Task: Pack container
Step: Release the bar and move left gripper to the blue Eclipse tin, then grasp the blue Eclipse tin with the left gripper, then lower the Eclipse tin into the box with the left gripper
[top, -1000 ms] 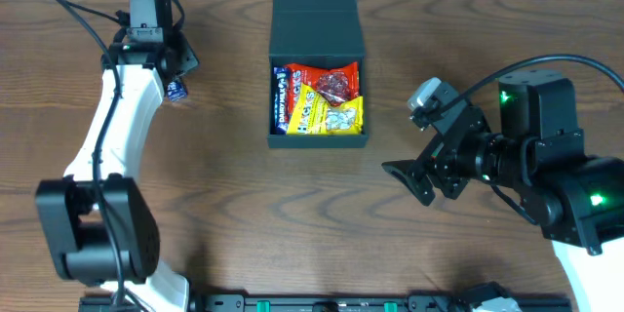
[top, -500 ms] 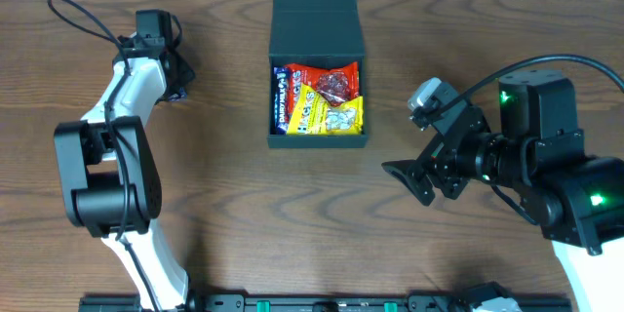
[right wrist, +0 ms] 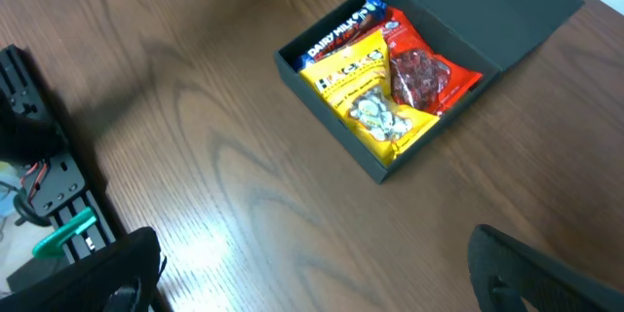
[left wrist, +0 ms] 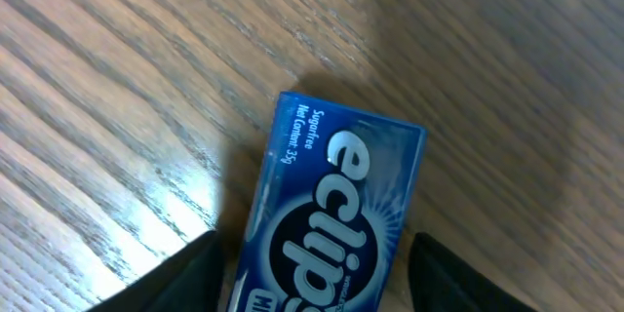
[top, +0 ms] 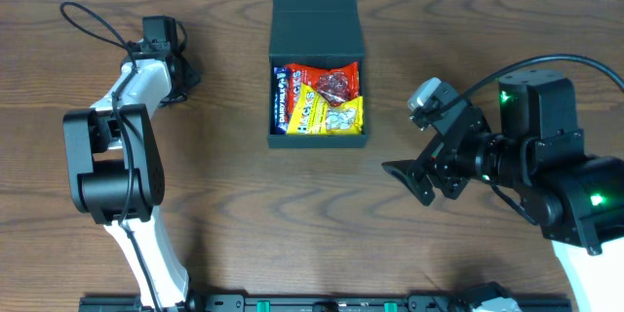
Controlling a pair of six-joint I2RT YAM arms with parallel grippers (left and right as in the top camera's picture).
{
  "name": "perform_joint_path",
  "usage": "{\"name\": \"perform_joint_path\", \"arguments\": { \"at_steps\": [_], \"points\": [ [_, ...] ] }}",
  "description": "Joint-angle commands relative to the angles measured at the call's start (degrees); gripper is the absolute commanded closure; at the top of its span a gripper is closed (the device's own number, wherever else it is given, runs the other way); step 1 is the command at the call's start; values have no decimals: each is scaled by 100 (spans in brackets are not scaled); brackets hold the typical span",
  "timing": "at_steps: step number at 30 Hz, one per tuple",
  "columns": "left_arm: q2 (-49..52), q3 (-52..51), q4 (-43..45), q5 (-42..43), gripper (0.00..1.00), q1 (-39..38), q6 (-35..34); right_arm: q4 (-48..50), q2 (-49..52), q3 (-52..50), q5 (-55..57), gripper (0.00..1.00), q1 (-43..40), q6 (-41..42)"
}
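**Left gripper settles over the Eclipse pack; container unchanged**

Overhead and wrist views, packing in progress. Over the last second the left arm has reached down, and its wrist has shifted slightly towards the spot where a small blue pack lay exposed on the desk (top: 244, 214). From overhead that pack is now hidden beneath the arm's end. In the left wrist view it appears as a blue Eclipse mints pack (left wrist: 331, 214) lying flat on the wood. The left gripper (left wrist: 317, 273) straddles it, one finger on either long side. The jaws have narrowed in this interval, but whether they already press on the pack cannot be told.

The right gripper (right wrist: 317, 273) has not moved. It hangs wide open and empty, to the right of the container and well apart from it.

The container (top: 317, 19) sits at the far middle of the desk with its flap lid laid back. It holds a Dairy Milk bar (top: 279, 97) along its left wall, a red packet (top: 333, 82) and a yellow packet (top: 327, 114). None of these has shifted.

Interpretation: the approach to the last loose item seems complete and the grasp is the step in hand. The mints pack is well apart from the container, so the lift, the carry and the lid closure all appear to remain.
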Motion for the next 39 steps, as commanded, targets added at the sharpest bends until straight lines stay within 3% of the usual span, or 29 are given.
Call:
{"name": "perform_joint_path", "arguments": {
  "at_steps": [1,4,13,17,23,29,39],
  "points": [
    [114,105,0,9,46,24,-2,-7,0,15,-20,1,-42,63],
    [114,105,-46,13,58,22,0,-7,0,15,-20,1,-42,63],
    [-9,188,-258,286,73,17,715,-7,0,15,-20,1,-42,63],
    [-205,605,-728,286,85,-17,1073,-7,0,15,-20,1,-42,63],
    [-568,1440,-1305,282,86,-313,1895,-7,0,15,-20,1,-42,63],
    [-881,1735,-1331,323,86,-817,2559,-7,0,15,-20,1,-42,63],
    [-911,1735,-1532,1991,87,-1950,5313,-7,0,15,-20,1,-42,63]
  ]
}}
